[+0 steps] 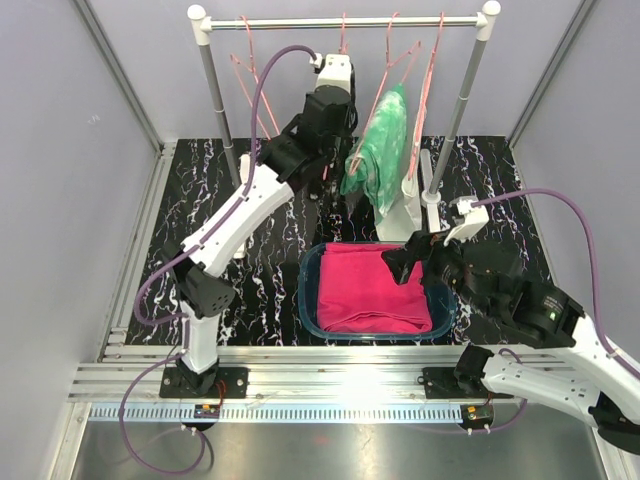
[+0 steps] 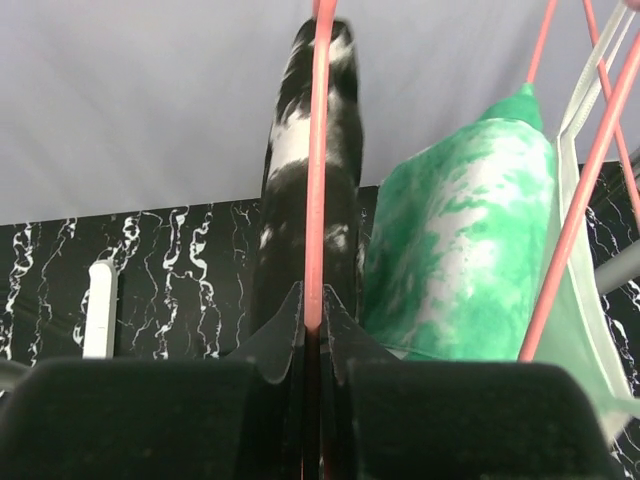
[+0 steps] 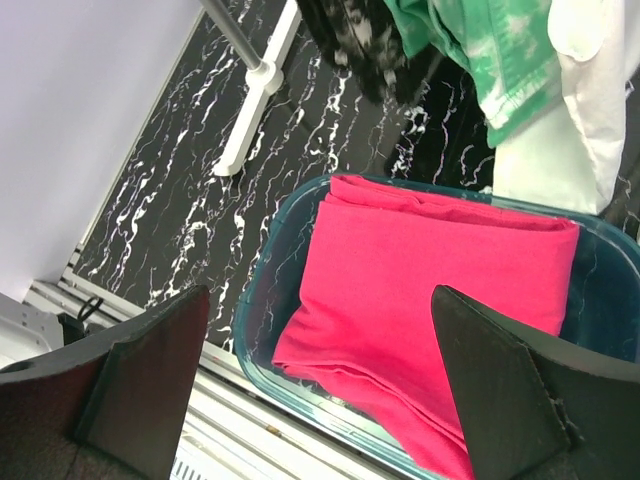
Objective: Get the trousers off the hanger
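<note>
- While the left gripper (image 2: 313, 310) is clenched on a pink wire hanger (image 2: 318, 150), the wire rises straight up from between its fingertips. The black-and-white trousers (image 2: 300, 200) hang draped on it just beyond the tips.
- To that gripper's right, just beside the black pair, the green-and-white tie-dye trousers (image 2: 450, 250) hang from a second pink hanger (image 2: 590, 170).
- The right gripper (image 3: 320, 330) has its jaws spread wide and grips nothing. It hovers above a blue see-through bin (image 3: 262, 290).
- The magenta trousers (image 3: 420, 270) lie folded flat inside that bin, directly below and ahead of the right gripper's fingers.
- Past the bin's far rim from the right gripper, the lower ends of both hanging pairs dangle. Beside the green one is a white piece (image 3: 560, 130); whether it is fabric or plastic cannot be told.
- The surface is a glossy black tabletop (image 1: 200, 200) streaked with white marble veins, and the bin rests on it between the two arms.
- A grey clothes rail (image 1: 340, 22) runs across the back on two grey posts with white joints. One white foot (image 2: 100, 310) of the rack lies on the tabletop to the left gripper's left.
- More pink hangers (image 1: 250, 75) hang on the rail to the left of the left arm's wrist.
- Pale lavender-grey walls (image 1: 60, 150) close in the table on the left, back and right, edged with aluminium framing.
- A slotted aluminium beam (image 1: 300, 375) along the near edge carries both arm bases.
</note>
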You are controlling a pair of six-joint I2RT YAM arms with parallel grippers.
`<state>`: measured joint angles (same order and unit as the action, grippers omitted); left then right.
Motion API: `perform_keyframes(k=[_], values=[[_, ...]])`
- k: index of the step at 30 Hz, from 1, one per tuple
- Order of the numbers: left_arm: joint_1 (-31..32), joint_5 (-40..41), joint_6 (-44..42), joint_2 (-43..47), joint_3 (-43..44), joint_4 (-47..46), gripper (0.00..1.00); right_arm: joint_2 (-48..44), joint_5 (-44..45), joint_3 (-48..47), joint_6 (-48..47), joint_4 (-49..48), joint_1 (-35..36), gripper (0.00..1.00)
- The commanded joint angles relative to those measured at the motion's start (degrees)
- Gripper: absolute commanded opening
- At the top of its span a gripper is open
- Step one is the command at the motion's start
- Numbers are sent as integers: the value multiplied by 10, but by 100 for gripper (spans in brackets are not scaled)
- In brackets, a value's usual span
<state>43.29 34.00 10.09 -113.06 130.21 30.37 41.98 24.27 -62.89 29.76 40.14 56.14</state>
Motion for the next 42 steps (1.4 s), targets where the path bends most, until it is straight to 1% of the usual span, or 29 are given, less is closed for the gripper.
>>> perform_keyframes(k=[1, 4, 8, 11, 15, 20, 21, 23, 24, 26, 27, 28, 31, 35, 38, 42], values=[[-4, -2, 1, 83, 8, -53, 0, -19, -24, 8, -41, -46, 2, 99], [-10, -14, -4, 105, 10, -58, 0, -38, -34, 22, -53, -71, 2, 99], [-17, -43, -11, 128, 3, -67, 0, -45, -39, 25, -64, -79, 2, 99], [-18, -60, -16, 154, -19, -89, 0, -40, -46, 26, -103, -91, 1, 99], [-17, -63, -5, 177, -25, -104, 0, -16, -23, 4, -163, -104, 1, 100], [-15, -59, 19, 201, -24, -78, 0, 46, -59, -79, -242, -97, 2, 99], [-14, -56, 33, 216, -36, -66, 0, 69, -68, -90, -274, -97, 1, 99], [-11, -47, 52, 236, -51, -53, 0, 93, -104, -118, -294, -106, 3, 99], [-10, -46, 73, 246, -68, -41, 0, 119, -113, -125, -331, -109, 2, 99], [-8, -46, 94, 276, -86, -28, 0, 148, -124, -146, -352, -121, 2, 99], [-8, -48, 115, 288, -96, -20, 0, 179, -124, -153, -365, -126, 2, 99], [-7, -52, 127, 311, -120, -17, 0, 195, -128, -166, -372, -132, 2, 99], [2, -48, 165, 344, -158, -10, 0, 245, -131, -171, -377, -180, 2, 99], [17, -18, 201, 396, -209, -18, 0, 275, -183, -158, -359, -274, 8, 99], [25, -6, 225, 421, -239, -27, 0, 299, -178, -154, -360, -317, 28, 99], [33, 3, 242, 441, -261, -35, 0, 353, -145, -168, -385, -340, 55, 99]])
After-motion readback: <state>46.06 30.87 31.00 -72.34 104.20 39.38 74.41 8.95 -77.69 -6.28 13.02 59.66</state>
